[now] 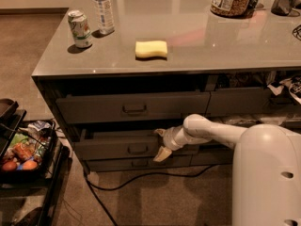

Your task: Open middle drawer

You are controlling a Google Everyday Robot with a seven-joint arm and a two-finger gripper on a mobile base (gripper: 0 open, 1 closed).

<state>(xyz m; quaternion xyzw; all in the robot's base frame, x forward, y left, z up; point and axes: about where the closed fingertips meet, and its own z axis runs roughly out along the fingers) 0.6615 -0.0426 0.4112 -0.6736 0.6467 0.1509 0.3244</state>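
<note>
Step in hand: the pull on the middle drawer point(108, 148), judged early to midway. The front is seen standing slightly proud of the cabinet face, with a dark gap above it; it is the 2nd of 3 stacked fronts at the left, below the top drawer point(94, 108).

The gripper point(161, 143) is held against the drawer front, just right of the bar handle point(138, 149). Its 2 pale fingers point(162, 154) are spread apart, 1 near the front's upper edge and 1 angled down. Nothing is seen clasped, and the handle is not enclosed.

Next move, as judged: a hold must be secured on the handle or on the upper lip, then a straight, level draw made away from the cabinet.

Materials: flat, matte dark-grey fronts; a small dark bar handle; a smooth, rounded white arm point(214, 132). The grey countertop point(211, 46) is glossy and reflective. On it a soft yellow sponge point(151, 49), a can point(81, 29) and a clear bottle point(103, 9) are noted. A black cable point(141, 177) is seen lying on the carpet.
</note>
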